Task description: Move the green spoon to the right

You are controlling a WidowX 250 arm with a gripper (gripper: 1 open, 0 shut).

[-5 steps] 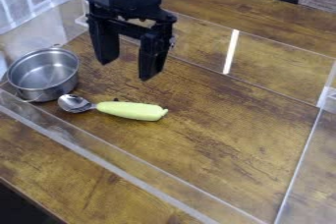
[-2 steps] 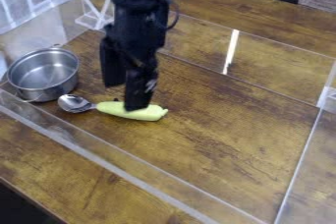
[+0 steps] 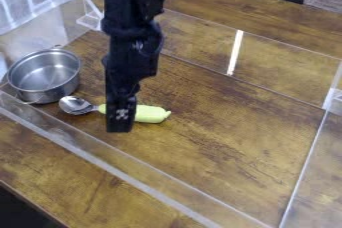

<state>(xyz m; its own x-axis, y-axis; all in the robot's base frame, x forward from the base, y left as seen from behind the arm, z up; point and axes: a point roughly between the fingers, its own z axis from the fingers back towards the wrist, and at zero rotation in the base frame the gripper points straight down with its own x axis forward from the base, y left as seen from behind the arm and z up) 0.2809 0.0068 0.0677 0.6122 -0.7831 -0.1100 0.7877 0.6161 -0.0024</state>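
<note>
The green spoon (image 3: 155,114) lies flat on the wooden table, its silver bowl pointing left and its yellow-green handle pointing right. My gripper (image 3: 120,120) has come down from above onto the left part of the handle, near where it meets the spoon's bowl. The black fingers (image 3: 122,107) are turned side-on to the camera and hide that stretch of the handle. The jaws stand open around the handle, and the spoon still rests on the table.
A round steel bowl (image 3: 43,72) sits left of the spoon, close to its silver end. Clear plastic walls (image 3: 235,52) enclose the work area. Bare wood extends to the right of the spoon.
The gripper has dropped from above the table down to the spoon and turned about its wrist, so the fingers now line up side-on. The spoon has not moved.
</note>
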